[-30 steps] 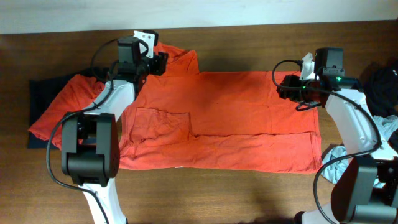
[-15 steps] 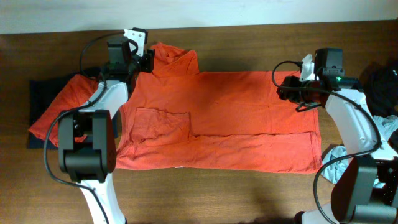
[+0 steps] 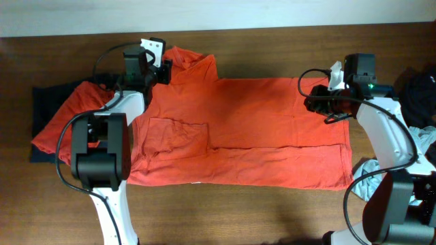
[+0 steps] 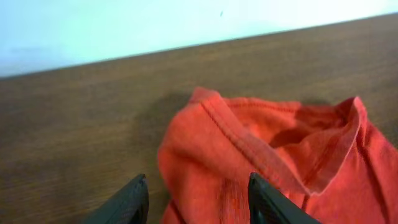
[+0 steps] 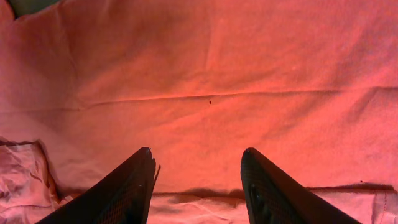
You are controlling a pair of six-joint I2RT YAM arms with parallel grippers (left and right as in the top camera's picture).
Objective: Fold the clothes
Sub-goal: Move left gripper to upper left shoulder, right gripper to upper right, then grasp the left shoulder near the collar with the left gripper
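**Wooden table, one shirt laid out, both arms at its far edge**

Brown wood of the table [image 3: 272, 218] fills the overhead view, with a white wall [image 3: 272, 13] along the top. The red-orange T-shirt [image 3: 259, 129] lies flat across the middle of the frame. Its print does not show.

The left gripper [image 3: 165, 70] stands at the upper left corner of the shirt, beside the sleeve [image 3: 194, 64] that sticks up there. Its fingers are apart and the shirt lies below and beyond them, not pinched. The right gripper [image 3: 308, 95] hangs over the upper right part of the shirt. Its fingers are also apart, above smooth cloth, and hold nothing.

I judge that the step in hand is to take the far edge for a fold toward the lower edge of the frame. The next move calls for both grippers to go down and close on the edge, each on one layer only. The right one seems to stand a little inside the edge.

At the left of the frame another red-orange garment [image 3: 61, 126] lies on a navy one [image 3: 44, 102], and it touches the shirt. A black cloth [image 3: 419, 88] and a grey-blue cloth [image 3: 364, 180] lie at the right, close to the right arm. The sleeve bump may spoil a straight fold.
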